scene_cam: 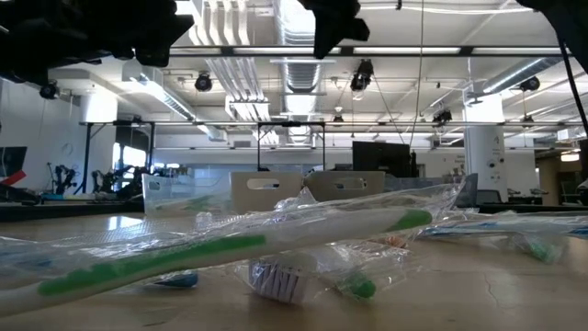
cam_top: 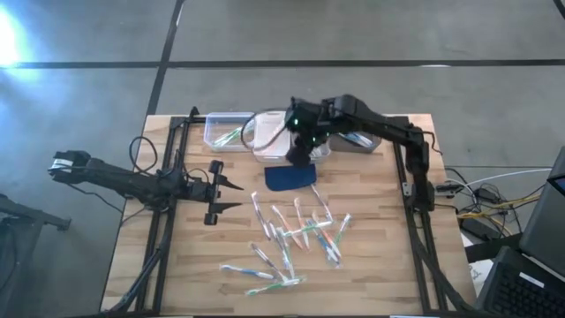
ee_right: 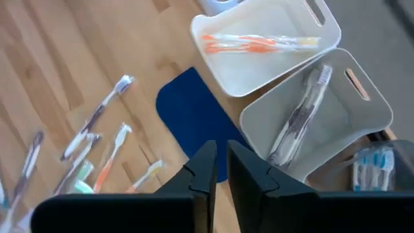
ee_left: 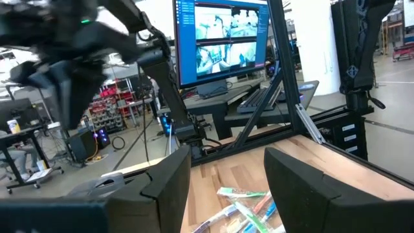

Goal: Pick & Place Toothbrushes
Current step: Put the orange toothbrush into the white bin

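Observation:
Many wrapped toothbrushes [cam_top: 291, 234] with green, orange and blue accents lie loose on the wooden table, near the front in the low view [scene_cam: 276, 237]. My right gripper [ee_right: 222, 169] hovers above the dark blue pad [ee_right: 194, 116], beside the bins, its fingers shut with only a slit between them and nothing held. In the high view the right gripper [cam_top: 302, 148] is near the table's far edge. My left gripper [cam_top: 231, 195] waits open at the table's left, level, pointing toward the pile; in its wrist view [ee_left: 226, 188] a few toothbrushes [ee_left: 249, 207] lie ahead.
A row of bins stands along the far edge: a clear one [cam_top: 225, 131] with a green brush, a white one [ee_right: 265, 42] with orange brushes, a pale one [ee_right: 317, 110] with a grey brush, and one [ee_right: 372, 162] with blue brushes. Bare wood lies at the near left corner [cam_top: 168, 274].

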{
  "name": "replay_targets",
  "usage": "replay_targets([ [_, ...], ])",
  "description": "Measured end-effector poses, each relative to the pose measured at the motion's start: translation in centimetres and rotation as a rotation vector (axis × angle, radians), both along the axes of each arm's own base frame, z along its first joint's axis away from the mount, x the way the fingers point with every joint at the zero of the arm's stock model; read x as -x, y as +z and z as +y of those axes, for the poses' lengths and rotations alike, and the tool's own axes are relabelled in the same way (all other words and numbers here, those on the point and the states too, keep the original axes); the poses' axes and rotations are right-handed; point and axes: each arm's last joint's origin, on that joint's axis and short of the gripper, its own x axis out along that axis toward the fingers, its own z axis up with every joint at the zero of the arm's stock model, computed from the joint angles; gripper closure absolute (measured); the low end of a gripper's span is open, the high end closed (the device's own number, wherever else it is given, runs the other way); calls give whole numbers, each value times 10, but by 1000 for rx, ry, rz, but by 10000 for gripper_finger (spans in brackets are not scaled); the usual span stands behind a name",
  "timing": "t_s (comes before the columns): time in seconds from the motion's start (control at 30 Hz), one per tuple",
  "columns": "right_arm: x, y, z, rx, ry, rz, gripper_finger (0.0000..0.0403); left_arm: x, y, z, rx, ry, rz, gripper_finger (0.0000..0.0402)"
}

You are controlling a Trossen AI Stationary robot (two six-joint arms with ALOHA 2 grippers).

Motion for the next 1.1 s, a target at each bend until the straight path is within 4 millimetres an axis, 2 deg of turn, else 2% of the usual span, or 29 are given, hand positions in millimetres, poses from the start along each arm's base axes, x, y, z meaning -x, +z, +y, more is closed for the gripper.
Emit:
replay_targets([
  [0.3, -5, 0, 67, 114, 96, 28, 394, 0, 0, 0, 0, 0, 0, 199],
  [0.57, -7, -6, 108, 86, 102, 22, 384, 0, 0, 0, 0, 0, -1, 200],
  [0.77, -8, -25, 128, 104, 88, 76, 378, 0, 0, 0, 0, 0, -1, 200],
  [0.9, -9, -43, 133, 100, 43, 127, 382, 0, 0, 0, 5, -1, -3, 200],
  [1.1, -10, -72, 146, 194, -10, 158, 379, 0, 1, 0, 15, -2, -2, 200],
])
